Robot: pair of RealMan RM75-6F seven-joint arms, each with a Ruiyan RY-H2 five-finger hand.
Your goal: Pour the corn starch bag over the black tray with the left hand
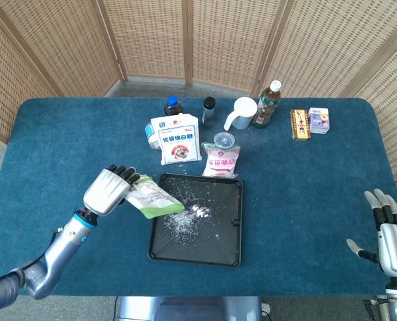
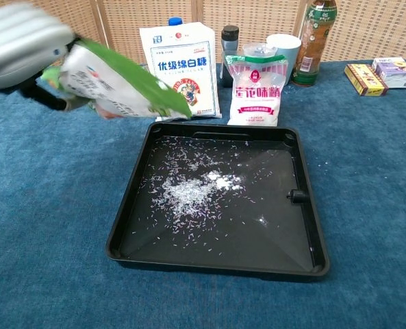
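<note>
My left hand (image 1: 107,190) (image 2: 23,46) grips the green and white corn starch bag (image 1: 153,199) (image 2: 124,89), lifted off the table and tipped with its top toward the black tray (image 1: 228,227) (image 2: 305,226). The bag's top end hangs over the tray's left edge. White grains and powder lie scattered in the tray's middle. No powder is seen falling from the bag. My right hand (image 1: 389,229) stays open at the table's near right corner, holding nothing; the chest view does not show it.
Behind the tray stand a white sugar bag (image 1: 176,138) (image 2: 181,70) and a pink-labelled bag (image 1: 222,160) (image 2: 258,91). Further back are dark bottles (image 1: 173,105), a white cup (image 1: 242,112), a tea bottle (image 1: 268,103) and small boxes (image 1: 309,122).
</note>
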